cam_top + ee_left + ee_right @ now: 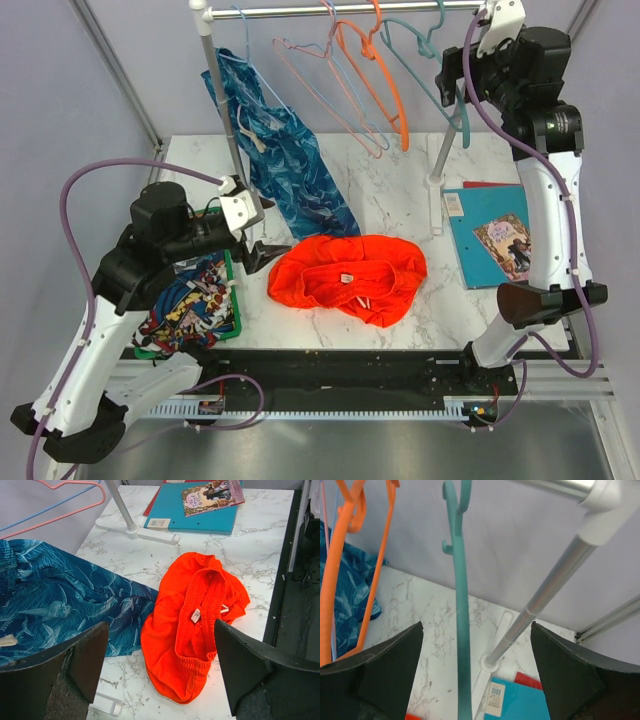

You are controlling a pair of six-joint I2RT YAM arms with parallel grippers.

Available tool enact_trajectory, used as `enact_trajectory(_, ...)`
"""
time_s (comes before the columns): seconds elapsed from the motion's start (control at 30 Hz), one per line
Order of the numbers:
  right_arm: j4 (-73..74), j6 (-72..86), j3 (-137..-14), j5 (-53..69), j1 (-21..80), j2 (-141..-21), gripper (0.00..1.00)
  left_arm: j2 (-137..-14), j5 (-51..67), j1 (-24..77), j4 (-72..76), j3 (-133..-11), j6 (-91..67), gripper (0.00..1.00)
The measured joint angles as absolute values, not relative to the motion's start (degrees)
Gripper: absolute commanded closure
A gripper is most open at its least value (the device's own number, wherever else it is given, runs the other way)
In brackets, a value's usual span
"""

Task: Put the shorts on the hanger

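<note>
We see a white marble bench. Near its middle the orange shorts lie crumpled, with the waistband and a small white label facing up. The lower end of a blue patterned garment spreads over the marble to their far left, its edge meeting the shorts. The white foot of a clothes rack stands just behind them. At the right edge lies a teal folder with a picture book on it. At the near left sits a green tray holding a comic-print cloth.
</note>
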State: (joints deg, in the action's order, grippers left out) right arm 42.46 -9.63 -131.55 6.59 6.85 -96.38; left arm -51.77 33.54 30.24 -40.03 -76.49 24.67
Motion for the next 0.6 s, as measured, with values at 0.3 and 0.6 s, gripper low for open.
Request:
enact_trajectory(0.3, 42.41, -9.78, -122.28, 11.27, 6.74, -96.4, 0.5, -50.68, 29.93, 28.8, -38.68, -74.52, 22.57, 0.09)
enact_trajectory(0.6, 40.97, -10.92, -120.9, 12.38, 6.61, -95.79, 1.0, -52.51, 27.99, 27.44, -36.64, -73.89, 18.59, 0.09)
